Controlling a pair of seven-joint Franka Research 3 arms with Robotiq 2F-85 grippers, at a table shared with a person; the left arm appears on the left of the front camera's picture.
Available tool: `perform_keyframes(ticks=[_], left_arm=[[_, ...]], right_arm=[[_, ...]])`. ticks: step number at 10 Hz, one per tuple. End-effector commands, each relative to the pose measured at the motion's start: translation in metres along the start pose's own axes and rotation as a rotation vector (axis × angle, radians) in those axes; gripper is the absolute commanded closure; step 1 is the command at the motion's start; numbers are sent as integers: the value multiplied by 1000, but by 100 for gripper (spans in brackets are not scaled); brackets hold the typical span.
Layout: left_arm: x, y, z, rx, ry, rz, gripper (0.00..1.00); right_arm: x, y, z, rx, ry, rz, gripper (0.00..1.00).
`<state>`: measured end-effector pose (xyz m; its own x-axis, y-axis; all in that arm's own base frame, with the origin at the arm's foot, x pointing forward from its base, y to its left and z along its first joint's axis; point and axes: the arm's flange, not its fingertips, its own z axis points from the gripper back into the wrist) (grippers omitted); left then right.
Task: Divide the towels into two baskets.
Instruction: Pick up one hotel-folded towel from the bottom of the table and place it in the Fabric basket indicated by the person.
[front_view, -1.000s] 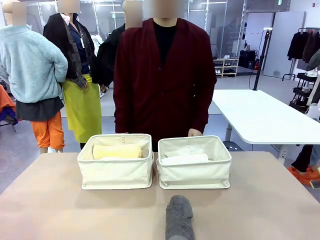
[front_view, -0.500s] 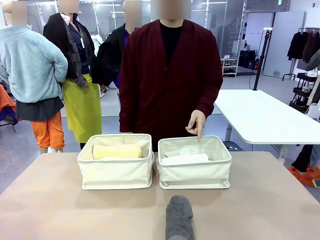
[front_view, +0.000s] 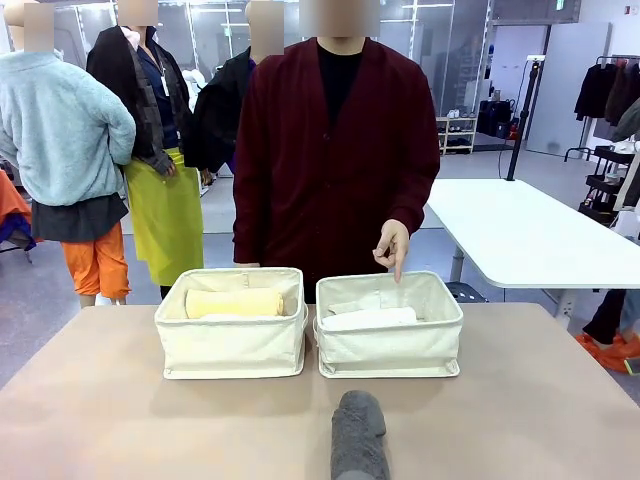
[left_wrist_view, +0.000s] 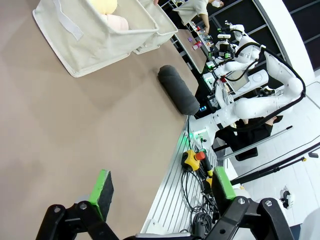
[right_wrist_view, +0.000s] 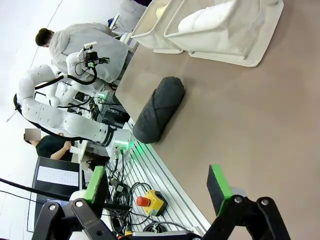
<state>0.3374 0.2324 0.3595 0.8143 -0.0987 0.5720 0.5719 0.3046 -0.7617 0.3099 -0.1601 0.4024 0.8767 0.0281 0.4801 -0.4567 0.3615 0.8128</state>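
Dark grey towel lay loose on table, near edge, centre, probably staged for pickup. Person's hand pointed down into right basket, likely marking the target. Right basket held white towels; left basket held pale yellow towel. Left tool and right tool both wide open, empty, above near table edge.

Person's hand raised from table edge, pointing into right basket
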Motion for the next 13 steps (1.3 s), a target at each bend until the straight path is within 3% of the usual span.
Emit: perform_keyframes(ticks=[1,2,5,9,12,13], left_arm=[[-3,-4,3,6,11,-6,0],[-3,-4,3,6,11,-6,0],[-3,-4,3,6,11,-6,0],[-3,-4,3,6,11,-6,0],[-3,-4,3,6,11,-6,0],[-3,-4,3,6,11,-6,0]], right_arm=[[0,0,0,0,0,0,0],[6,12,-20,-79,106,-39,0],[32,57,-103,-196,178,-227,0],[34,100,-208,-382,286,-286,0],[24,108,-284,-526,329,-318,0],[21,106,-305,-580,302,-326,0]])
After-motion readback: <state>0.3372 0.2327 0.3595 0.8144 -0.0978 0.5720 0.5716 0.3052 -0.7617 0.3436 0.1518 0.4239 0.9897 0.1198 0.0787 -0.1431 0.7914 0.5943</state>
